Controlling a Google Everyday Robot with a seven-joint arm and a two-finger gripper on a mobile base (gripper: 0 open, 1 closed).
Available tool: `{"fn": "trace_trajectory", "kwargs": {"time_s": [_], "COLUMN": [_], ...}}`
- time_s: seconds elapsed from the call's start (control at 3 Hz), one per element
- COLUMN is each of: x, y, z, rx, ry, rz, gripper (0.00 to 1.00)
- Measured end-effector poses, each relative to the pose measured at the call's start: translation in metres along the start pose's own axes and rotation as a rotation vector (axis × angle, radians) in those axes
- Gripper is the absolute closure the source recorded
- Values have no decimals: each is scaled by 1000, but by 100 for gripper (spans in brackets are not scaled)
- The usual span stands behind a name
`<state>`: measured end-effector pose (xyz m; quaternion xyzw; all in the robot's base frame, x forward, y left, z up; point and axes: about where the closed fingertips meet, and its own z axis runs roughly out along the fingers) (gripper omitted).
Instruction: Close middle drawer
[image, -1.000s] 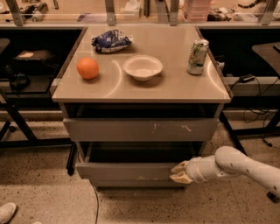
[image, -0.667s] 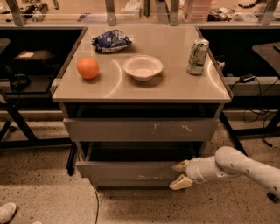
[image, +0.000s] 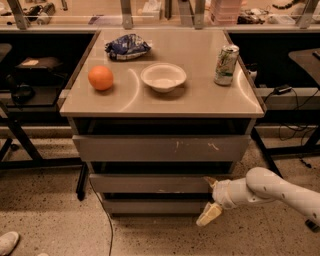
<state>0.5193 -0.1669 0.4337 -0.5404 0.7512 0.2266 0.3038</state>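
— How is the light falling where you're working?

— It's coming down from overhead, warm and yellowish, and it's glaring in pale arcs across the smooth beige cabinet top (image: 200, 105). The shallow white bowl (image: 163, 76) and the round orange fruit (image: 100, 78) are casting short, soft shadows.

— And lower down?

— Less is reaching there. The plain grey middle drawer front (image: 150, 183) is sitting in half-shadow under a black gap. My cream two-finger gripper (image: 210, 197), spread apart at that drawer's right end, is catching the light brightly. The spaces under the side desks (image: 45, 95) are showing almost black.
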Motion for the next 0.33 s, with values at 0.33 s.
{"fn": "trace_trajectory", "kwargs": {"time_s": [0.33], "x": [0], "y": [0], "z": [0], "rx": [0], "ry": [0], "rz": [0], "gripper": [0]}}
